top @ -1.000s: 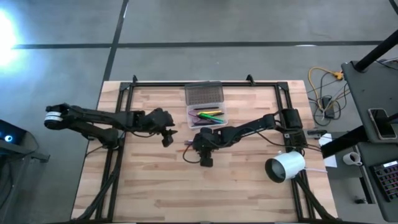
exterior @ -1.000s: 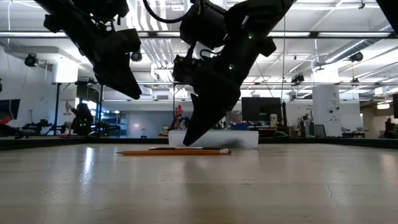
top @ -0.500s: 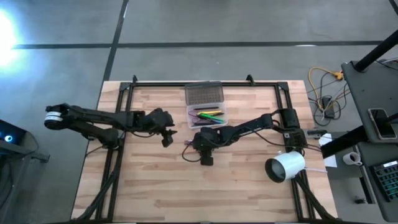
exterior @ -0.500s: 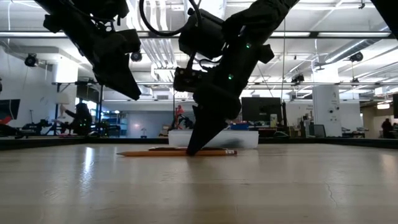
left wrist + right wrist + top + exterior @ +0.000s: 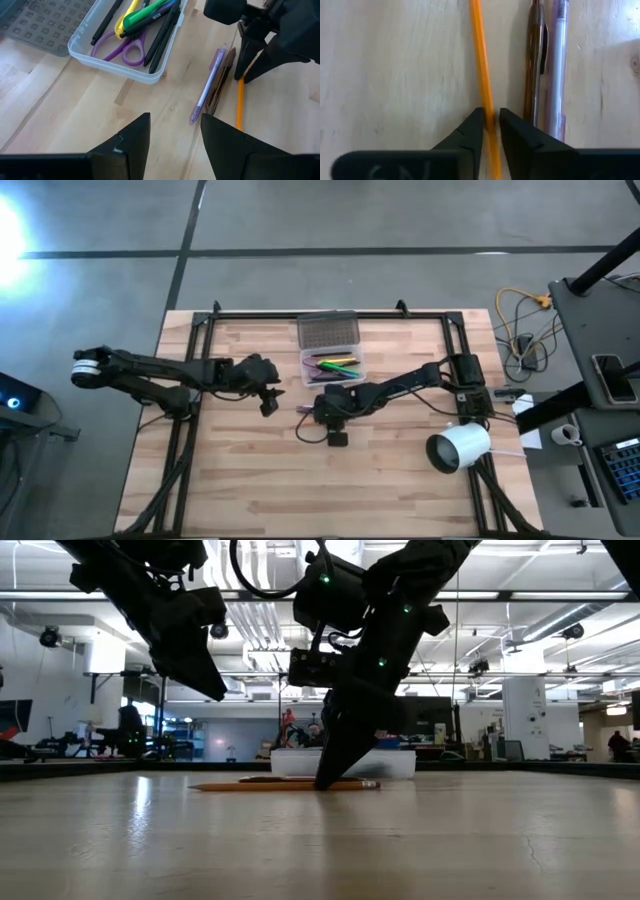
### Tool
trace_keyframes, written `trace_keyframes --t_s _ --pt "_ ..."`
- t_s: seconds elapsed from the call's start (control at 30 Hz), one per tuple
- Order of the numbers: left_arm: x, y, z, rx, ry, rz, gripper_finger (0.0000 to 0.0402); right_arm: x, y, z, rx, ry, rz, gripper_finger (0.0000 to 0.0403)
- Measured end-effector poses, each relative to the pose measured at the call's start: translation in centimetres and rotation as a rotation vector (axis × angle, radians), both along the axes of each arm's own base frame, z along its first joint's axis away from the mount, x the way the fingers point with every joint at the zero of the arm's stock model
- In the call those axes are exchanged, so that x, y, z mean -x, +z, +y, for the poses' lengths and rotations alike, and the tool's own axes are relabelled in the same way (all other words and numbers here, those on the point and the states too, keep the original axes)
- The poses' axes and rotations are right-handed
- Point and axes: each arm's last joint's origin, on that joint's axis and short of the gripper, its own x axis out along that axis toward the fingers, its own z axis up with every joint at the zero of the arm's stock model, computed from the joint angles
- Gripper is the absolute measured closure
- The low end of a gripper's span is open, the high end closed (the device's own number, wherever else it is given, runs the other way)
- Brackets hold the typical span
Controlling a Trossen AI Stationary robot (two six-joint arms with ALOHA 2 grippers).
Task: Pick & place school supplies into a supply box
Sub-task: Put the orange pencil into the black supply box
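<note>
- Right wrist view: the right hand [image 5: 490,127] has closed on the orange pencil [image 5: 482,70], which lies flat on the table [image 5: 395,65]; half a second ago the fingers were wider.
- Brown pen [image 5: 535,60] and clear pen [image 5: 557,60] lie just beside it.
- Left hand [image 5: 268,402] hovers open, empty.
- Supply box [image 5: 352,376], lid open, sits beyond: lift looks next.

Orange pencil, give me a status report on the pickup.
Right gripper down at the table, fingers pinching the orange pencil. Left gripper open, waiting above the table. Brown pen and clear pen lie close beside the pencil.
</note>
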Motion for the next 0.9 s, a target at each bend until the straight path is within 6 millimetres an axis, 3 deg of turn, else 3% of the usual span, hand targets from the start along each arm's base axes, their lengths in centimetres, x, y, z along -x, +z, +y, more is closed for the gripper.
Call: trace_keyframes --t_s 0.13,0.27,0.4,0.47,0.6,0.73,0.9 --pt "0.0 0.0 0.0 0.0 0.0 0.0 0.0242 0.2 -0.1 0.0 0.003 -0.005 0.018 0.0384" --pt "0.0 0.0 0.0 0.0 0.0 0.0 0.0242 0.4 -0.1 -0.1 -0.008 -0.036 0.043 0.039" --pt "0.0 0.0 0.0 0.0 0.0 0.0 0.0242 0.5 1.3 -0.2 -0.048 -0.077 0.029 0.0392" --pt "0.0 0.0 0.0 0.0 0.0 0.0 0.0242 0.8 2.7 -0.2 -0.051 -0.079 0.007 0.0393" --pt "0.0 0.0 0.0 0.0 0.0 0.0 0.0242 1.5 8.3 -0.5 0.007 -0.084 -0.14 0.0393" --pt "0.0 0.0 0.0 0.0 0.0 0.0 0.0242 3.1 10.4 -2.4 0.152 -0.098 -0.126 0.0394" --pt "0.0 0.0 0.0 0.003 0.003 -0.002 0.0242 4.0 9.9 -7.1 0.21 -0.128 -0.026 0.0394"
